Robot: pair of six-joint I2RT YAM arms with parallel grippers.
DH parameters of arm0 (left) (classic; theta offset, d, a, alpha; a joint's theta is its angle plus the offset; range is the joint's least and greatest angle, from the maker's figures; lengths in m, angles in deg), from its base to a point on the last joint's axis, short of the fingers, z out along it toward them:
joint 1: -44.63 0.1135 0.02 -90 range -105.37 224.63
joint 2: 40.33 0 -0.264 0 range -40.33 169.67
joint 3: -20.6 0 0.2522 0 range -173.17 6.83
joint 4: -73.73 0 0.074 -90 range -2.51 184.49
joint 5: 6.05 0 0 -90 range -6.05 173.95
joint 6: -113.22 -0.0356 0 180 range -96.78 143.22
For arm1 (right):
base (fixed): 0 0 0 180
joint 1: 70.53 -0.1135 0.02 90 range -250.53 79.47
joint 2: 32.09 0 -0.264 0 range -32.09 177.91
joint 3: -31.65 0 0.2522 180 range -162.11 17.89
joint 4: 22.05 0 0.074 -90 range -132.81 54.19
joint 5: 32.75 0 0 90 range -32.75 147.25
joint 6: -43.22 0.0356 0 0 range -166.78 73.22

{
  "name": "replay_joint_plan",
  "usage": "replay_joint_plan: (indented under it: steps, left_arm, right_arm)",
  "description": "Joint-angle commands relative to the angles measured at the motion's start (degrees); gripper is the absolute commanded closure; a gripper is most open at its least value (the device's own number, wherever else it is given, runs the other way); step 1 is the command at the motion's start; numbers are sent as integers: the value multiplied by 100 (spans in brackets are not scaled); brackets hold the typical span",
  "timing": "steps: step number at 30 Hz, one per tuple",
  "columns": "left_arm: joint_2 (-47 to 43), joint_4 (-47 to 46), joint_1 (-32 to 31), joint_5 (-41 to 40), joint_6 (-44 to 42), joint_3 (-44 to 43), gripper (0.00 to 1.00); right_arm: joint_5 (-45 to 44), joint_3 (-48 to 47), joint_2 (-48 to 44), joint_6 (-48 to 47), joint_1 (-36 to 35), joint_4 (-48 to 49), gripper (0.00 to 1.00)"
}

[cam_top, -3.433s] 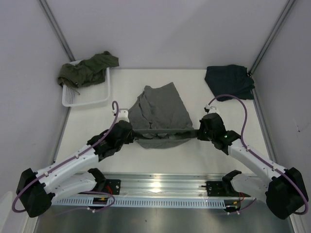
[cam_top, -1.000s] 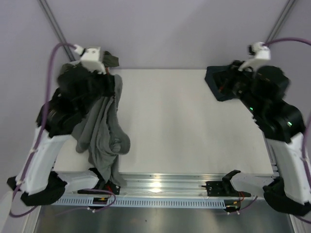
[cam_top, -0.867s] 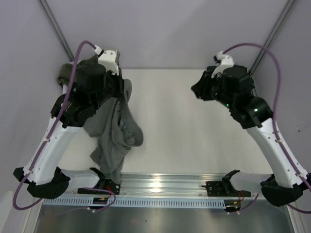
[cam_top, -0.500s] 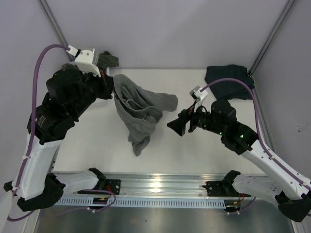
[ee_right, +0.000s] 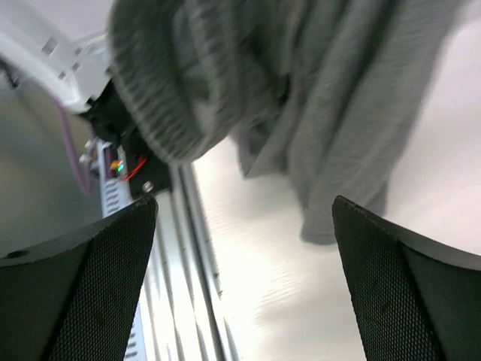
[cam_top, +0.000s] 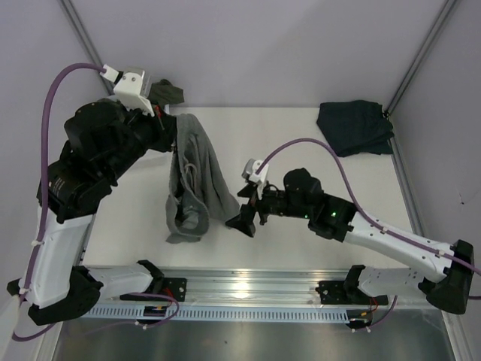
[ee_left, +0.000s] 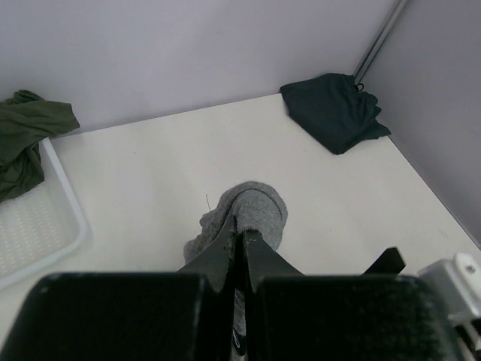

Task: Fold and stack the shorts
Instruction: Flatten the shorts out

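No readable text, labels, brands or numbers in any view; nothing legible on the grey shorts, navy shorts, olive shorts or white basket; small marks on the arm housings are too blurred to read

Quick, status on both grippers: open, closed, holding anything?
Left gripper: closed, holding the grey shorts, which hang from it.
Right gripper: open, holding nothing, close beside the hanging cloth.
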Motion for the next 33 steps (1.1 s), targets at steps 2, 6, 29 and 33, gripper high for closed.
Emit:
replay_joint_plan:
  steps: [2,6,29,33]
  left_arm:
    - [-85,-248,26,73,-11,-338,100]
    - [-94,-213,26,72,24,-382,100]
    - [56,-134,26,125,-2,-672,100]
    - [91,-134,26,169,-2,-708,100]
  right_arm:
    - [-463,66,235,5,-752,1022,0]
    - [-886,102,524,217,-1141,1596,1]
    - [-2750,-337,1097,94,-1511,1800,16]
    - [-2531,-329,781,-11,-1467,1492,3]
